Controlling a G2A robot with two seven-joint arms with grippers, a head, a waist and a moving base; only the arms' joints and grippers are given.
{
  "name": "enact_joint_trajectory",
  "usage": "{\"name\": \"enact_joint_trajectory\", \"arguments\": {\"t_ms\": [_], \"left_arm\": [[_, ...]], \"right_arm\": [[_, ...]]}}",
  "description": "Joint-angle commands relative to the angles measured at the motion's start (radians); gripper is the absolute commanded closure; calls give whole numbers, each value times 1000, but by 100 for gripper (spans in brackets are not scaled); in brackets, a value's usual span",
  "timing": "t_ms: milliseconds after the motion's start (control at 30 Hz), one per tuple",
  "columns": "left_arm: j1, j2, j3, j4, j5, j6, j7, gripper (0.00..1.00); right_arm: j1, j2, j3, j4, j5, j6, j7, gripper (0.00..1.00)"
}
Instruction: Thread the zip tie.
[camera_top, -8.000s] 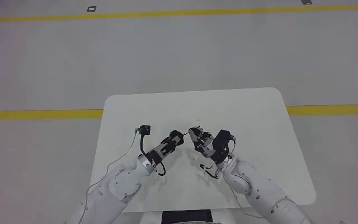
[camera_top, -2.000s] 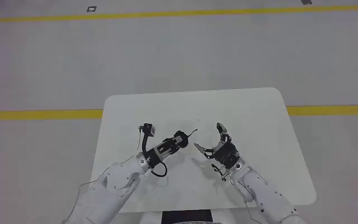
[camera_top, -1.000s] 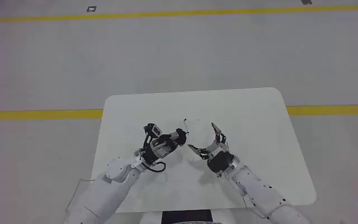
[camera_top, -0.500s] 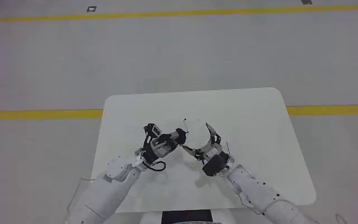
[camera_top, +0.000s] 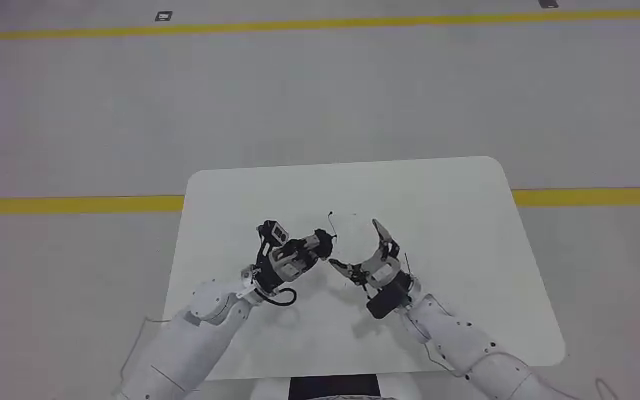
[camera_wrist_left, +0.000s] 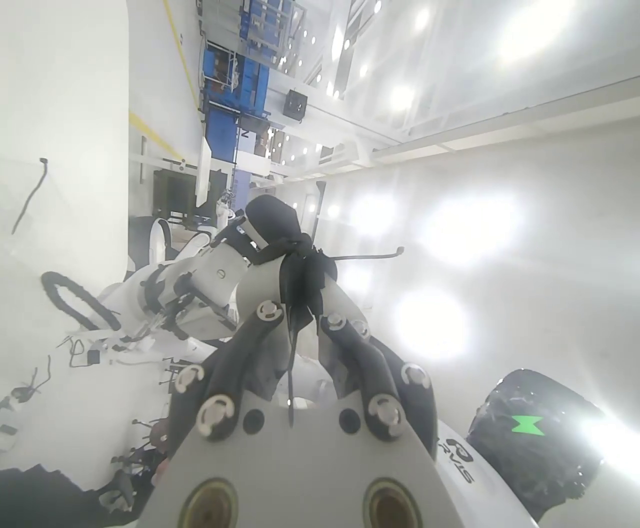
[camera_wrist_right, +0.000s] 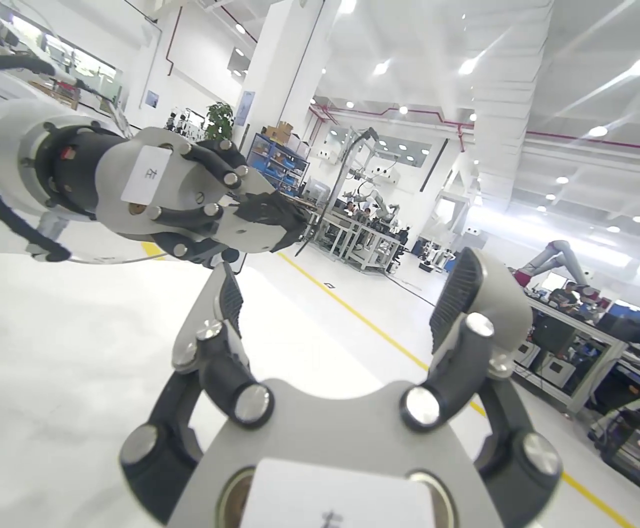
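"Looking for the zip tie (camera_top: 331, 222)? Where is it?" asks one.

"It is up off the table (camera_top: 450, 200), near the middle. The left gripper (camera_top: 318, 243) has it. Its two fingers are pinched tight on it, and the thin black strip pokes out past them."

"And the right gripper (camera_top: 358, 250)?"

"It is just beside the left one. Its fingers are spread wide and nothing is in them. In the right wrist view the strip stands in the air beyond the gap between those fingers. It touches neither one."

"Is the tie made into a ring?"

"No ring shows. In the left wrist view one end runs back over the gripper's own body. The other end sticks out into the air with a small bend at its tip. The two ends are well apart. Which end has the little box is too small to tell."

"So how much is done?"

"The picking up looks done. The tie is in a firm pinch and off the table. The threading itself looks not yet begun."

"What is left?"

"Most likely the open gripper has to take the free end, bend the strip round and push the tip through the little box. The strip is thin and bendy, so it may wobble away."
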Motion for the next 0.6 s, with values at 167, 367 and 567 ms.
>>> {"name": "enact_joint_trajectory", "arguments": {"t_ms": [167, 367, 567], "left_arm": [[1, -4, 1, -6, -39, 15, -5, 100], [2, -7, 0, -3, -113, 45, -40, 100], [-1, -8, -5, 9, -146, 77, -66, 100]], "right_arm": [[1, -1, -1, 2, 0, -2, 3, 0], [18, 3, -13, 10, 0, 103, -3, 0], [61, 15, -43, 47, 0, 135, -54, 0]]}}
